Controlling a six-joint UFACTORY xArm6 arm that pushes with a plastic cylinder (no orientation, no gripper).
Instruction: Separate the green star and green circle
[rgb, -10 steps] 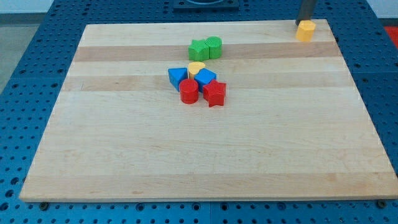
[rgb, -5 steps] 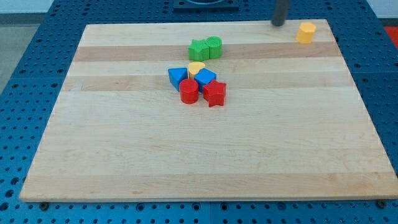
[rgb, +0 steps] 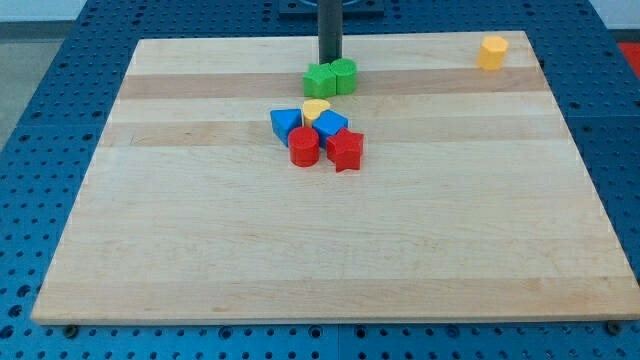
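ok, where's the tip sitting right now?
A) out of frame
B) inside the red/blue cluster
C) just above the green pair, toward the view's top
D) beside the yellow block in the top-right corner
C: my tip ends right at the top edge of the green star and green circle, about where the two meet, far from the yellow block and above the red and blue cluster.
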